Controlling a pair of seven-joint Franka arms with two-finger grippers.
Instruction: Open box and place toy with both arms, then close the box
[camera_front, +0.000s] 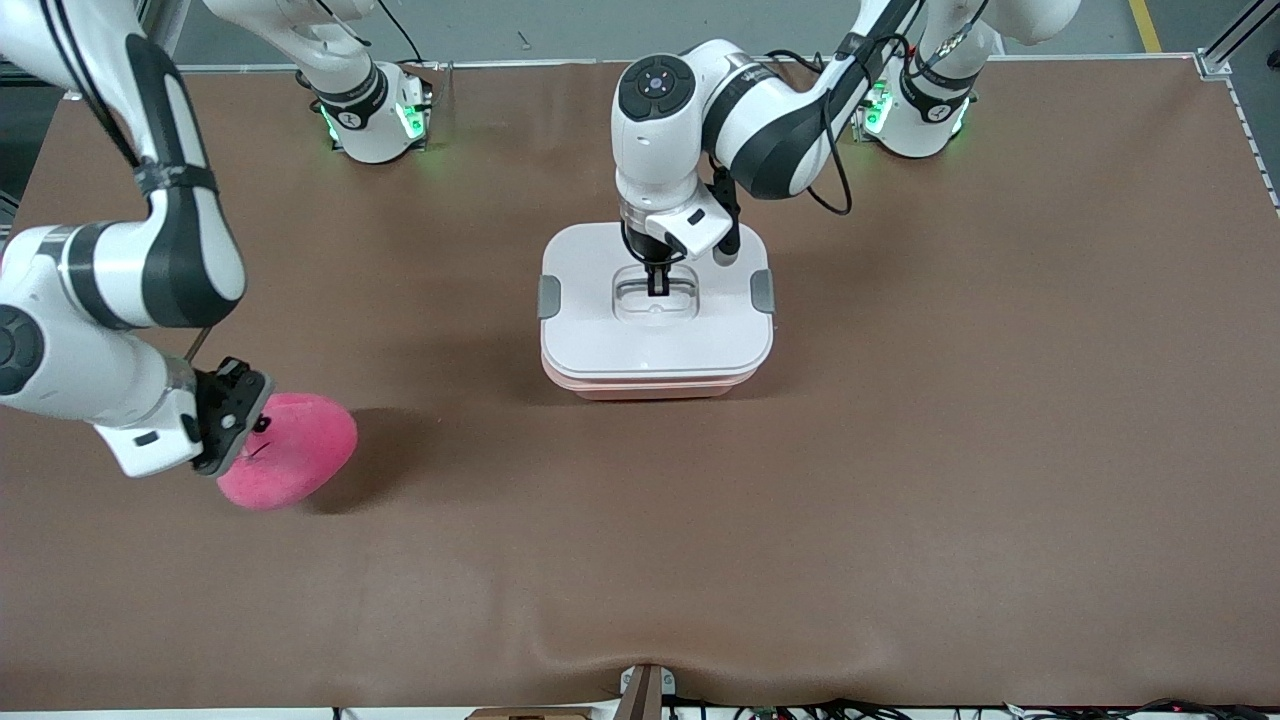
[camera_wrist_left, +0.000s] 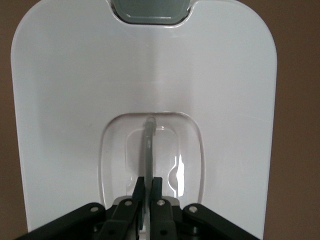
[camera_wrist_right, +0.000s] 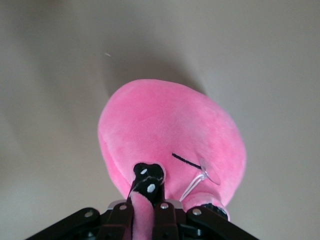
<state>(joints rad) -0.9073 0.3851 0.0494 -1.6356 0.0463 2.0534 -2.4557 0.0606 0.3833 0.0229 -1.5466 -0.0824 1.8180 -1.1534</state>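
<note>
The box (camera_front: 655, 383) stands mid-table, pink base under a flat white lid (camera_front: 600, 330) with grey clips at both ends. My left gripper (camera_front: 657, 290) reaches down into the lid's centre recess and is shut on the thin grey handle (camera_wrist_left: 148, 150), which stands upright between its fingers. The toy (camera_front: 295, 450), a round pink plush, is held in the air toward the right arm's end of the table, nearer the front camera than the box. My right gripper (camera_front: 250, 430) is shut on a fold of the toy (camera_wrist_right: 170, 140) beside a black eye mark.
Brown mat (camera_front: 900, 450) covers the whole table, with a wrinkle at its front edge. Both arm bases stand along the back edge. A small clear suction cup on a string (camera_wrist_right: 207, 172) hangs from the plush.
</note>
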